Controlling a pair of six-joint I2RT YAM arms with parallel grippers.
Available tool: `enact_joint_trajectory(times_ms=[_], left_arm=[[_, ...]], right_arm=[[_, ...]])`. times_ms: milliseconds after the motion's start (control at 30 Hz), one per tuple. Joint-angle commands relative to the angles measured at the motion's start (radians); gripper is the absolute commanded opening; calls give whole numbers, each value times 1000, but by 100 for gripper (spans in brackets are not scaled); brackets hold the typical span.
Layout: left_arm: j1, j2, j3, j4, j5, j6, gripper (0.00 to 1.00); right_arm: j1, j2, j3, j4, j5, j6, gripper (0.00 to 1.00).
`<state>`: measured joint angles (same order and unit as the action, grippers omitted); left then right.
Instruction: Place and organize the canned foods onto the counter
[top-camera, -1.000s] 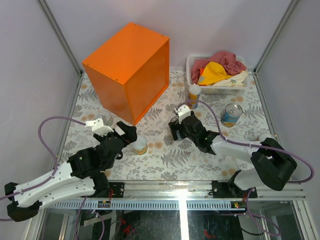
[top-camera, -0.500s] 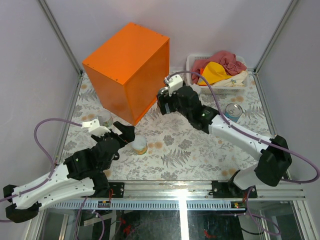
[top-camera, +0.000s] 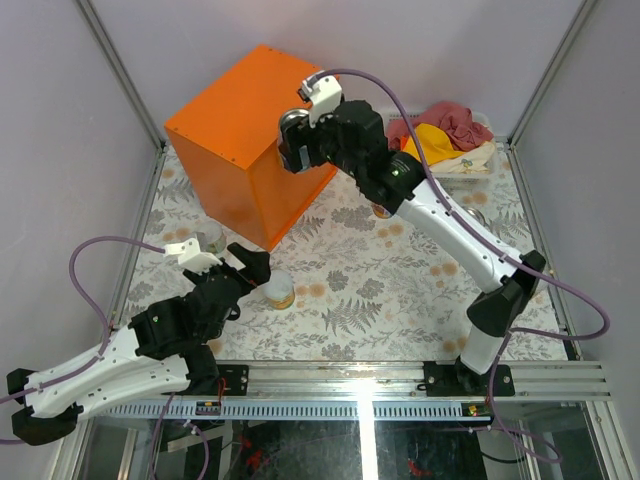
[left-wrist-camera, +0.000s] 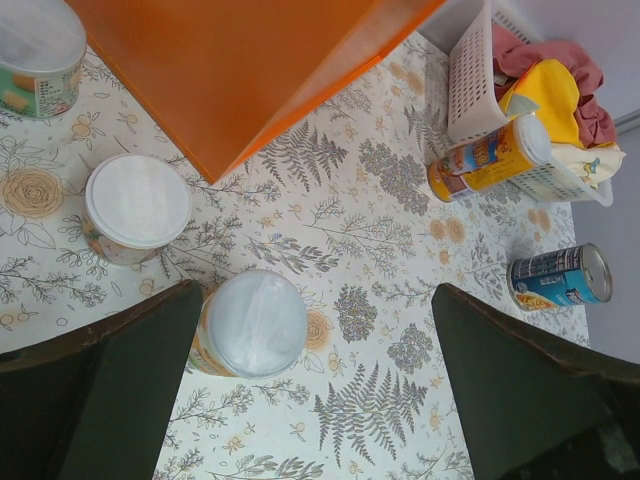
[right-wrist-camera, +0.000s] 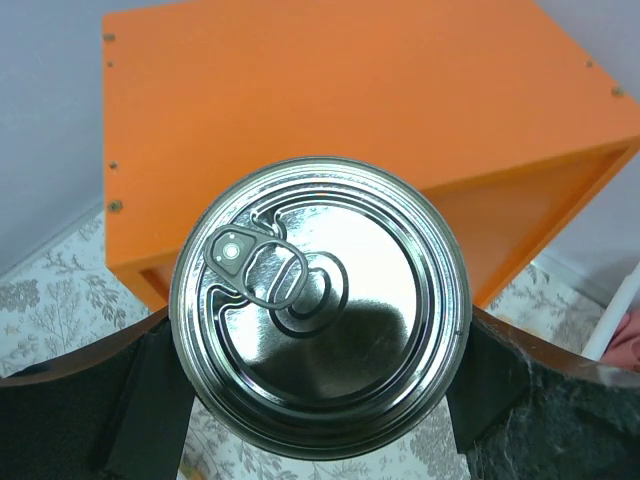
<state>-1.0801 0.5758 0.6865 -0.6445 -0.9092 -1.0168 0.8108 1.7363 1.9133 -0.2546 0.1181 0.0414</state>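
Observation:
My right gripper (top-camera: 293, 142) is shut on a silver-topped can (right-wrist-camera: 320, 305) and holds it in the air at the near right corner of the orange counter (top-camera: 250, 125). The counter's flat top (right-wrist-camera: 350, 90) lies below and beyond the can. My left gripper (left-wrist-camera: 318, 340) is open and empty low over the table. A white-topped can (left-wrist-camera: 248, 322) stands just inside its left finger. Two more white-topped cans (left-wrist-camera: 137, 205) (left-wrist-camera: 38, 45) stand by the counter's base. A yellow tube (left-wrist-camera: 490, 157) and a blue can (left-wrist-camera: 560, 277) stand upright near the basket.
A white basket (left-wrist-camera: 465, 70) of red and yellow cloths stands at the back right. The floral table (top-camera: 350, 300) is bounded by purple walls and a metal rail at the near edge. My right arm stretches diagonally across the right half of the table.
My right gripper has risen from the table's middle, carrying the silver-topped can up and back left to the counter's corner. My left arm has barely moved.

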Motion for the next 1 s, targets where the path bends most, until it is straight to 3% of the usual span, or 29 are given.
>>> enact_joint_trajectory(times_ms=[0, 500, 967], left_arm=[[-7, -4, -7, 10, -46, -32, 98], [-7, -1, -23, 25, -45, -25, 98], [-6, 25, -32, 62, -22, -19, 98]], right_arm=[[11, 16, 217, 82, -15, -38, 0], [19, 139, 528, -2, -33, -62, 0], [18, 224, 619, 32, -48, -51, 0]])
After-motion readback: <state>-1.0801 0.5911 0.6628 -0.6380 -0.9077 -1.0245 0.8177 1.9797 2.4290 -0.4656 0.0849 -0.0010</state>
